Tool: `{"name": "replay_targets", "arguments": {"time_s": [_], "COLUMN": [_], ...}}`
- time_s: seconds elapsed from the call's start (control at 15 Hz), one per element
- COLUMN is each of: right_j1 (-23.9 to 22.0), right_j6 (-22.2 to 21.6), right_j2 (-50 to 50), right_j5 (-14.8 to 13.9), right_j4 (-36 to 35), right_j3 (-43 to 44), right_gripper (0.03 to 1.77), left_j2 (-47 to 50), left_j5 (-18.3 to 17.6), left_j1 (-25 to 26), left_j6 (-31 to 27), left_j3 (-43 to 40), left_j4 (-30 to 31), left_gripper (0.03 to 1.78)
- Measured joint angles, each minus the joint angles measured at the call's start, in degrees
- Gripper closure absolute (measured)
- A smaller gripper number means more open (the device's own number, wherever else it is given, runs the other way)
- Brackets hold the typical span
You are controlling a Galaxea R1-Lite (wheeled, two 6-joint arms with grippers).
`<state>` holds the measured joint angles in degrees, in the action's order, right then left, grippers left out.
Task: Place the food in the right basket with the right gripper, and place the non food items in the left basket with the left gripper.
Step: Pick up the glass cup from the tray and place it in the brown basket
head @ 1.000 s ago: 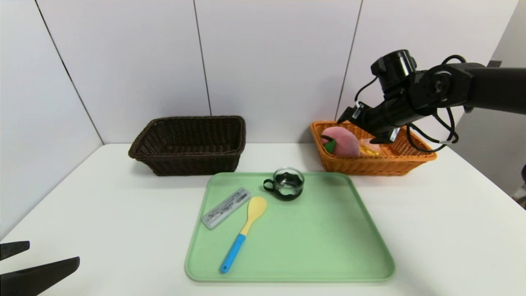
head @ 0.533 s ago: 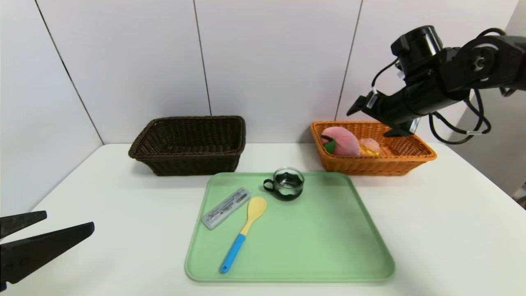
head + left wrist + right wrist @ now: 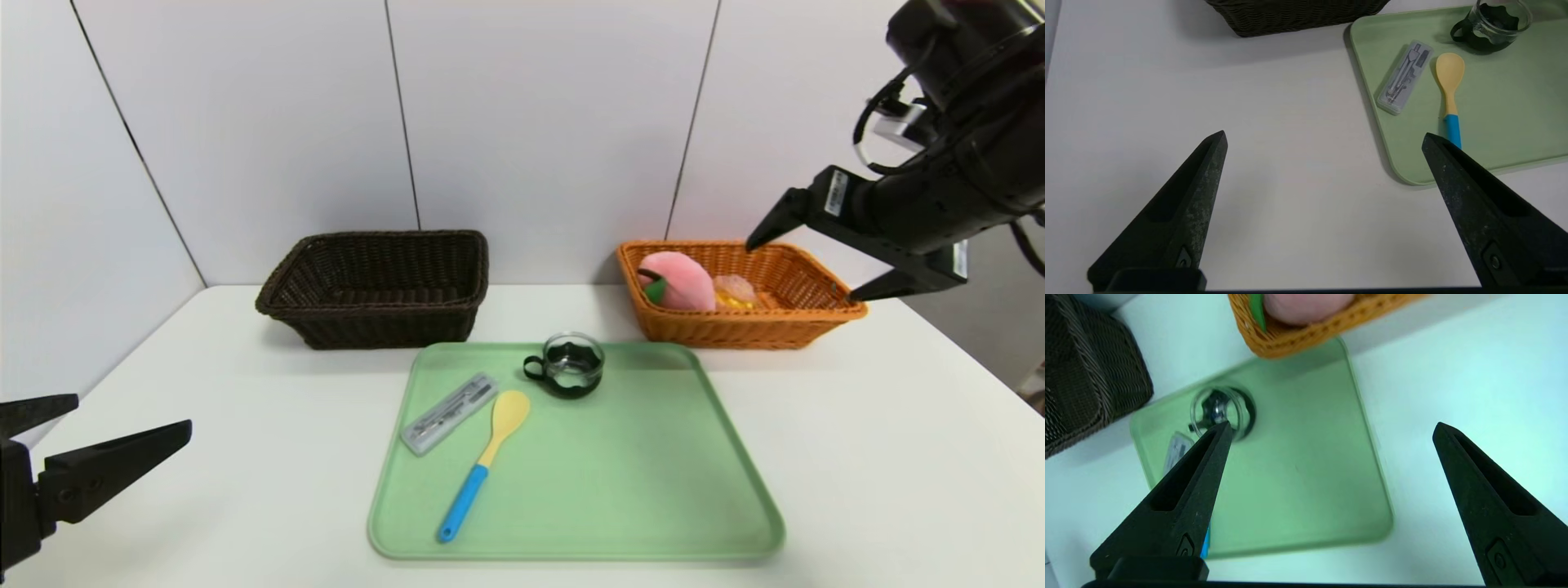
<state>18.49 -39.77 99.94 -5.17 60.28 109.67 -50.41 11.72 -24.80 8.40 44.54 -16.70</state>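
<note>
Both grippers stood wide and empty: right gripper (image 3: 804,265) angled down in front of the orange basket (image 3: 739,331) holding the peach (image 3: 678,280); left gripper (image 3: 122,425) beside the tray (image 3: 612,490) bearing spoon (image 3: 483,460), case (image 3: 449,412) and cup (image 3: 571,365).

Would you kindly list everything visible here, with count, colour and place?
table: one, white, under everything.
tray: one, green, table centre.
glass cup: one, clear with black holder, tray's far edge.
compass case: one, grey, tray's left side.
spoon: one, yellow with blue handle, beside the case.
left basket: one, dark brown, empty, far left.
right basket: one, orange, far right.
peach toy: one, pink, in right basket.
small food item: one, pink-yellow, beside the peach.
left tool: one, black, open, near left corner.
right tool: one, black, open, in front of right basket.
</note>
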Motion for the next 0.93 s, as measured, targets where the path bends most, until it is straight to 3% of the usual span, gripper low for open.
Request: {"name": "replay_targets", "arguments": {"time_s": [0.27,0.47,0.93], "right_j1": [1.18,2.10,1.79], "right_j6": [-2.82,-2.90,-3.58], "right_j2": [-4.71,-8.53,-15.79], "right_j5": [0.02,0.00,-0.20], "right_j4": [7.96,11.48,11.54], "right_j3": [-1.69,-5.28,-15.98], "right_gripper": [0.11,0.10,0.10], "left_j2": [-3.58,-10.28,-37.10], "left_j5": [-1.13,-1.30,1.67], "left_j1": [-0.56,-4.36,-15.47], "left_j6": [-0.17,1.66,9.48], "left_j3": [2.86,9.20,35.88], "left_j4": [1.63,1.52,-4.02], "left_gripper": [0.12,0.12,0.12]}}
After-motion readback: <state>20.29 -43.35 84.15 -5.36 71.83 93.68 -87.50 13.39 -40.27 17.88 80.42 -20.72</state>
